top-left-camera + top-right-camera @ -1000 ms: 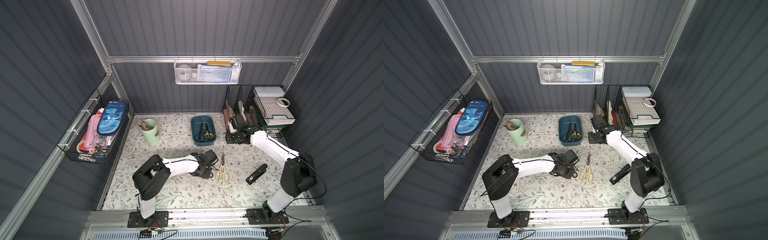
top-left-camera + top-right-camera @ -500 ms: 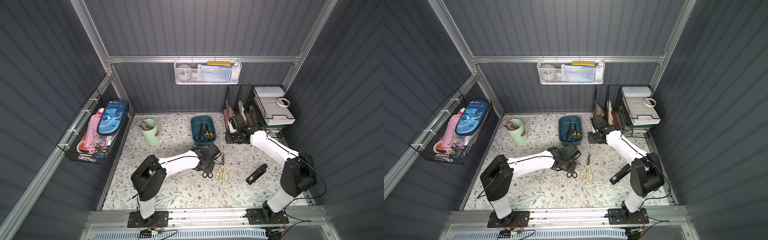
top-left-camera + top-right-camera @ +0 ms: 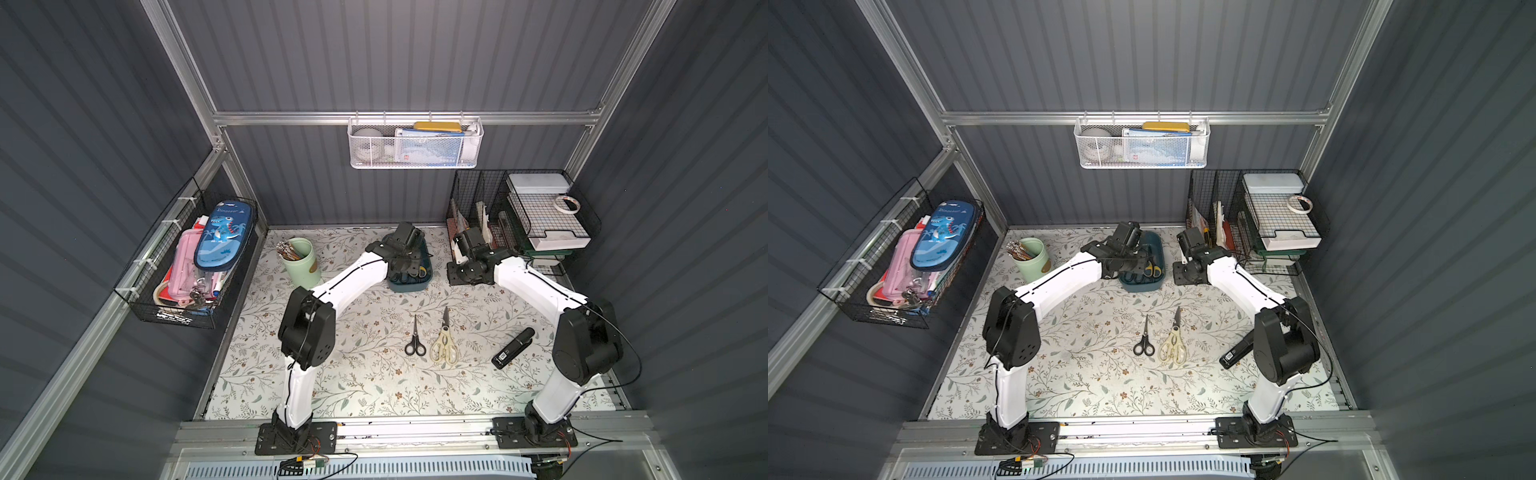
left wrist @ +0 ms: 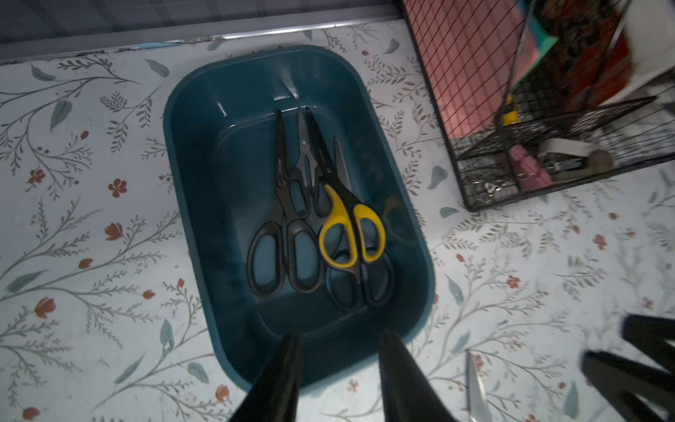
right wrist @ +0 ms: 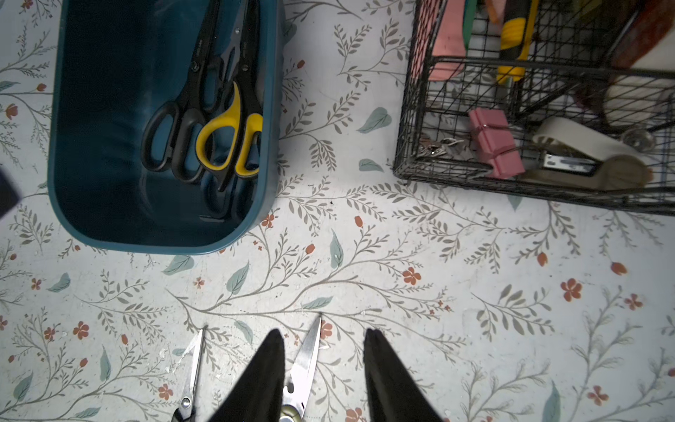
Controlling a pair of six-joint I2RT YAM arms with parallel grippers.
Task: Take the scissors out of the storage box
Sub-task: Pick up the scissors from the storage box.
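The dark teal storage box [image 4: 175, 146] stands at the back of the mat, seen in both top views [image 3: 415, 286] [image 3: 1142, 287]. Inside lie a black-handled pair of scissors [image 4: 288, 226], a yellow-and-black pair [image 4: 350, 226] and a dark-handled pair [image 4: 365, 288] partly under them. My left gripper [image 4: 339, 341] hovers open over the box's near end [image 3: 404, 272], nothing between its fingers. A small black pair [image 3: 415, 340] and cream shears [image 3: 444, 345] lie on the mat. My right gripper [image 5: 323, 334] hangs open and empty beside the box [image 3: 459, 274].
A black stapler-like bar [image 3: 513, 348] lies right of the shears. Black wire baskets [image 3: 519, 216] crowd the back right corner, close to my right wrist. A green cup [image 3: 301, 266] of pencils stands left of the box. A side basket [image 3: 187, 262] hangs on the left wall.
My left arm has swung from the mat's middle back over the storage box, leaving the small black scissors on the mat beside the cream shears, and its jaws have opened. The right arm stays still.
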